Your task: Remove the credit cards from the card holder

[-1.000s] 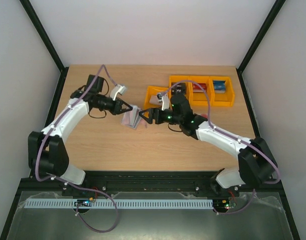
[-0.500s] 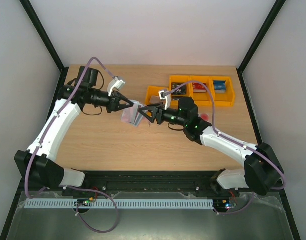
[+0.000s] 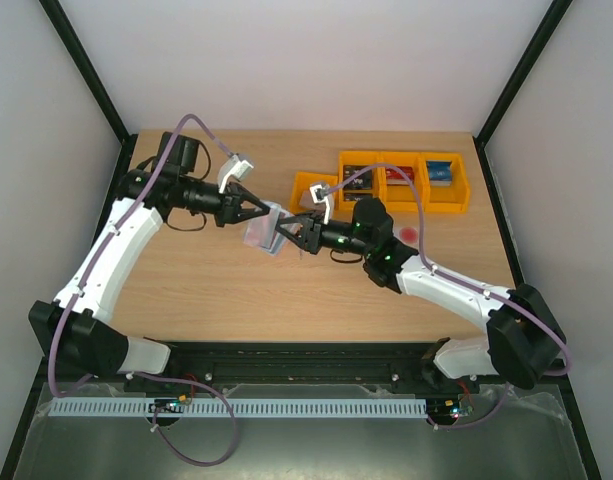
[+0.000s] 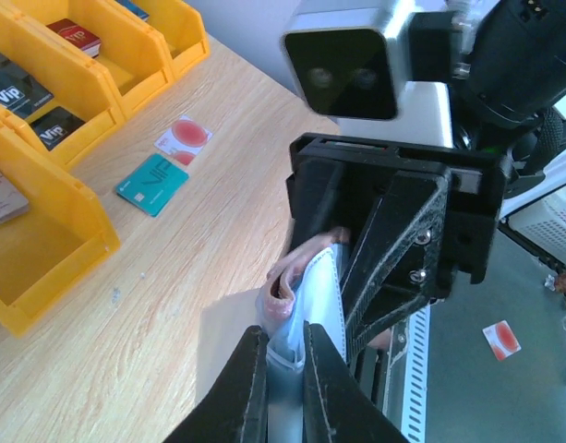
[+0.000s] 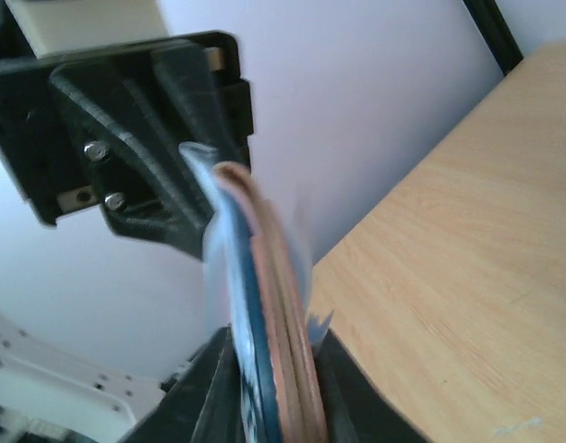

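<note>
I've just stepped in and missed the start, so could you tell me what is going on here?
Both arms hold the card holder up between them over the table. The left gripper is clamped on one end; the right gripper grips the opposite end. A light blue-grey card shows inside the holder, not yet out. A red-and-white card and a teal card lie on the table.
</note>
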{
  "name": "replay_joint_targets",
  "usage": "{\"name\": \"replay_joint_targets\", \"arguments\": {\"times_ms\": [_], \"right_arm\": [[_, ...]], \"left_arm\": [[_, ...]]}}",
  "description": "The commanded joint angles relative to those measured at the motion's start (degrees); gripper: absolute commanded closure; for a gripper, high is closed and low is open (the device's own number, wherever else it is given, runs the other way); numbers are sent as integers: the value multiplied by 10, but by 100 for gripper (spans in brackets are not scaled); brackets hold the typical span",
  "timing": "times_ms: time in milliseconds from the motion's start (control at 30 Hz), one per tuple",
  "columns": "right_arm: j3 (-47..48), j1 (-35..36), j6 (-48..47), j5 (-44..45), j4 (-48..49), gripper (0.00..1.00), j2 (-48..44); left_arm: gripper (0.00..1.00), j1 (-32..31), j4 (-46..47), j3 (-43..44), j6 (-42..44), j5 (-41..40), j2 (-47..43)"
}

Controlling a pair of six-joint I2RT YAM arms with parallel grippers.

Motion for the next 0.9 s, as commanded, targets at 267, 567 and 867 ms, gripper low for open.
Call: {"name": "replay_joint_targets", "arguments": {"times_ms": [267, 567, 867], "right_arm": [[65, 9, -37, 221, -205, 98, 3], [252, 60, -24, 511, -516, 98, 103], [316, 70, -37, 490, -579, 98, 122]], "left_arm": [[11, -1, 73, -22, -41, -249, -21], [24, -14, 75, -41, -42, -263, -28], [5, -22, 115, -93, -70, -279, -23]]}}
